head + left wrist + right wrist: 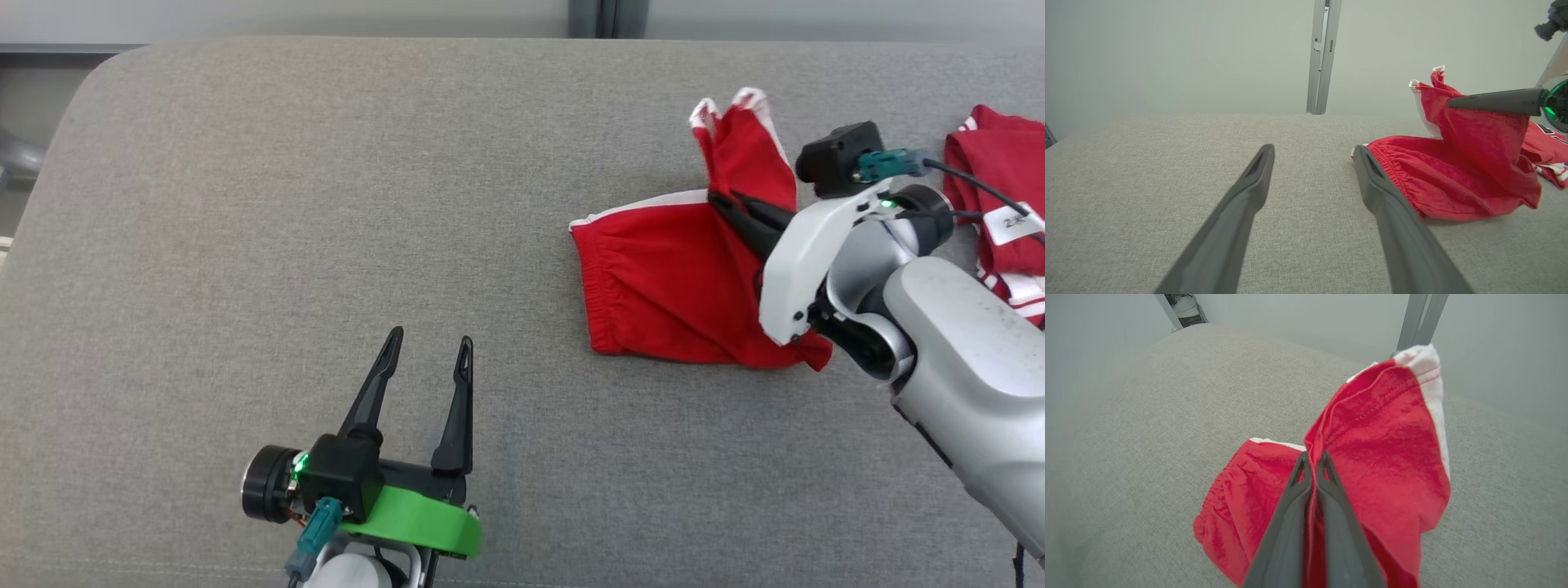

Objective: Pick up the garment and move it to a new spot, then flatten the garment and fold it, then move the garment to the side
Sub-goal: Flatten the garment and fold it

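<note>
Right pincer (725,198) tight on red shorts (653,278), left pincer (431,336) wide apart; second red garment (992,155) nearby.

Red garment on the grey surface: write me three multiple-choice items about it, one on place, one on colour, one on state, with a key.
1. Where on the grey surface does the red garment lie in the head view?
A. far left corner
B. right half
C. hanging off the near edge
2. What colour is its trim?
A. white
B. blue
C. yellow
3. How is the right gripper?
A. open above the cloth
B. jaws shut on a raised fold of it
C. shut on nothing
Key: 1 B, it lies right of centre; 2 A, white bands edge the hem; 3 B, the pinched fold stands above the rest.
</note>
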Motion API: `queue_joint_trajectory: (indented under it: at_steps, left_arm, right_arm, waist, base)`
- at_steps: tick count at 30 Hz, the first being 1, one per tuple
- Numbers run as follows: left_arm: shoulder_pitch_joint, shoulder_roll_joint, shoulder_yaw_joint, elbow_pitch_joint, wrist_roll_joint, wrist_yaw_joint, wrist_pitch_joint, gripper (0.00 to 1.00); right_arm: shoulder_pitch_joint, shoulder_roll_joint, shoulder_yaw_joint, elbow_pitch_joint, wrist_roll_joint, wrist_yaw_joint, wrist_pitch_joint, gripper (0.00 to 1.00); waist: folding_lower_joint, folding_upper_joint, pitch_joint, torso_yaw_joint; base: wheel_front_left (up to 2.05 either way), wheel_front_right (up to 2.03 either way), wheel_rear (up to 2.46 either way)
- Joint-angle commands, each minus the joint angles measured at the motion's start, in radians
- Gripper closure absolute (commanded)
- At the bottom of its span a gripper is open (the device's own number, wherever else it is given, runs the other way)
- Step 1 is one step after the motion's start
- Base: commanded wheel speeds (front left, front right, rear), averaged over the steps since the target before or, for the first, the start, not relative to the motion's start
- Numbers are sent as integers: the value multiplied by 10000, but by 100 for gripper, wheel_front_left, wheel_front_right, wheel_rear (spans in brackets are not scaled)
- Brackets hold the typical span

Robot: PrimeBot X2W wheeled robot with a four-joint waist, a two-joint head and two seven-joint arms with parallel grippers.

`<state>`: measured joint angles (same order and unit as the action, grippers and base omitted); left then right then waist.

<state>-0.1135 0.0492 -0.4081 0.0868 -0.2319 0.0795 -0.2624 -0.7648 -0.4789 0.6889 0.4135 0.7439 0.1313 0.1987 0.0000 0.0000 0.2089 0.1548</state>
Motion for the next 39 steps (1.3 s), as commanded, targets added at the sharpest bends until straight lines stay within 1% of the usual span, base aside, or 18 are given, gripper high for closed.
queue_joint_trajectory:
  at_steps: [1,8,12,13,14,17,20,26,30,37,39]
  left_arm:
    - [-9,28,-31,-28,-58,41,-30,0]
    - [-150,28,-259,-41,-341,163,-29,0]
    - [-185,28,-306,-42,-439,195,-30,0]
    - [-185,28,-309,-36,-451,202,-29,0]
    - [-182,28,-310,-25,-457,206,-29,0]
    - [-173,28,-299,-11,-461,244,-30,0]
    - [-124,28,-245,10,-357,239,-30,0]
    - [116,29,-35,34,-116,172,-29,0]
    - [281,31,109,23,17,135,-29,0]
    - [718,31,430,34,305,48,-29,0]
    - [929,31,570,-39,338,81,-29,0]
  right_arm:
    - [-68,157,114,-11,-56,-13,91,100]
    - [-163,784,709,121,27,-13,394,100]
    - [-122,1081,945,192,234,-13,277,100]
    - [-86,1163,938,193,354,-13,211,55]
    - [-62,1240,868,197,461,-13,61,0]
    - [-67,1297,738,105,703,-13,-412,0]
    - [18,1159,520,-30,835,-15,-1030,0]
    - [533,518,-57,49,860,-12,-2101,0]
    - [1148,131,-334,156,997,-12,-2756,0]
    - [2521,6,-433,420,1578,-10,-3663,0]
    - [2900,-14,-405,465,1539,-10,-3996,0]
  waist:
    - [0,0,117,242]
    - [0,0,264,680]
    - [0,0,294,768]
    - [0,0,288,772]
    - [0,0,274,769]
    - [0,0,203,686]
    - [0,0,72,484]
    - [0,0,-272,-49]
    - [0,0,-495,-401]
    - [0,0,-1105,-856]
    - [0,0,-1280,-990]
  base:
    - [0,0,0]
    - [0,0,0]
    - [0,0,0]
    - [0,0,0]
    - [0,0,0]
    - [0,0,0]
    - [0,0,0]
    - [0,0,0]
    - [0,0,0]
    - [0,0,0]
    - [0,0,0]
